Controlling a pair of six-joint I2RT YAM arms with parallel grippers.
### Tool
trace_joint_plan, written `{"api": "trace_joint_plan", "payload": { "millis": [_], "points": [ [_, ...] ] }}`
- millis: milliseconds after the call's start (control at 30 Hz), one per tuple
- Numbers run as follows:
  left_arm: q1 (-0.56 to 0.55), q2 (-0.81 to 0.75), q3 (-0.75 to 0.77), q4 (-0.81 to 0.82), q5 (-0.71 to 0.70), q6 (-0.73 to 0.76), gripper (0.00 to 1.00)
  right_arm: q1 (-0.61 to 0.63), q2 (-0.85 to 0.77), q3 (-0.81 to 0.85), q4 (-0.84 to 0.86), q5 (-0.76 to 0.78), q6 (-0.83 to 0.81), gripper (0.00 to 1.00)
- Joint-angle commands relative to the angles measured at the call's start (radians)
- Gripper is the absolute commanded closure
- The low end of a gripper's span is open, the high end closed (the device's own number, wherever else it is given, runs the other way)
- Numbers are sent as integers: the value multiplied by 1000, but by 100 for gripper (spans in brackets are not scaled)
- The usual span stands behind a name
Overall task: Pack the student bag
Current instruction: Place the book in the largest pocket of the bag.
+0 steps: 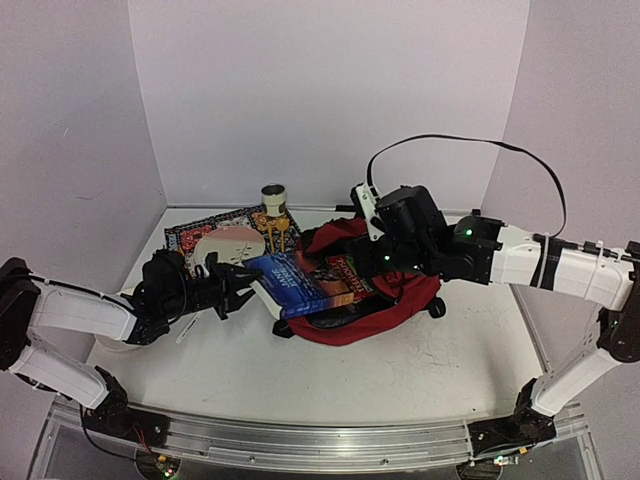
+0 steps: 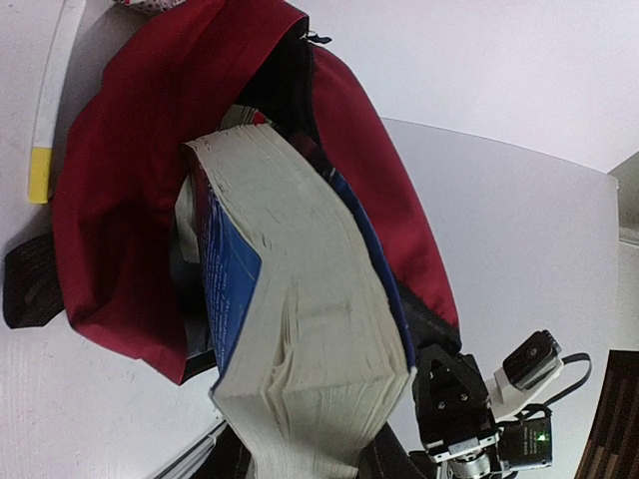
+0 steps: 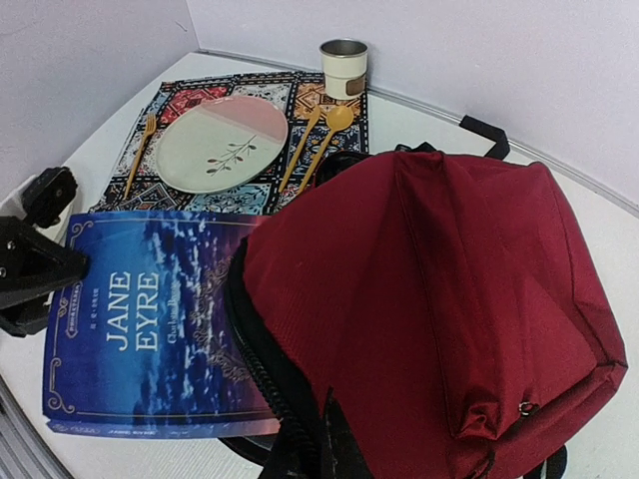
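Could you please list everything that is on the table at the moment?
student bag: one, dark red, mid-table, mouth open
blue book: one, blue, titled Jane Eyre, partly in the bag's mouth
second book: apparently one, red cover, inside the bag
placemat: one, multicoloured, far left of the table
plate: one, pale green and pink, on the placemat
utensils: three, yellow, one left of the plate, two right
cup: one, cream, on the placemat's back right corner
table: one, white
left fingers: black, on the blue book's edge
right arm: white and black, over the bag
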Motion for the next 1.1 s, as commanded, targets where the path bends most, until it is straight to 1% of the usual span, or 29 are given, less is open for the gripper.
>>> {"api": "trace_joint_plan", "payload": {
  "millis": [0,167,333,467,567,900,1067],
  "points": [
    [1,-2,134,223,-13,-2,100,7,-71,-15,77,-42,14,100],
    [-7,66,185,235,-19,-7,100,7,-81,-19,111,-87,4,100],
    [-39,131,235,276,-16,7,100,7,-80,-17,132,-119,-3,100],
    [-58,172,265,343,3,13,100,7,-74,-18,146,-138,-2,100],
    [-65,172,273,389,20,16,100,7,-72,-22,148,-144,0,100],
    [-68,98,254,400,25,46,100,6,-105,-48,160,-103,0,100],
    [-75,168,271,403,39,49,100,6,-100,-42,170,-120,-3,100]
  ]
}}
